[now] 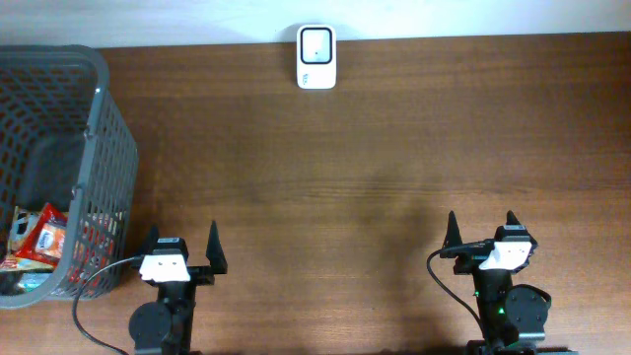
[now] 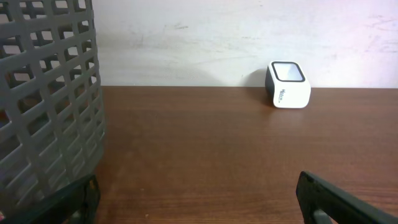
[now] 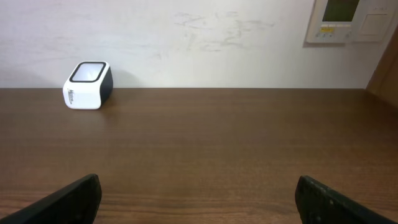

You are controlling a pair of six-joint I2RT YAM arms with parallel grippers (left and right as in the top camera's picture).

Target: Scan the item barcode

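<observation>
**Both Grippers Open, Goods in the Basket**

A brown wooden table [image 1: 394, 148] carried a grey mesh basket [image 1: 95, 118] at its left edge. Along the near edge, the left gripper [image 1: 182, 235] stood just beside the basket and the right gripper [image 1: 482, 222] well apart from it. Both had their fingers spread wide and held nothing. A small white barcode scanner [image 1: 316, 57] sat at the far edge by the wall. Red and orange snack packets [image 1: 39, 237], the items for scanning, lay inside the basket's near end.
</observation>
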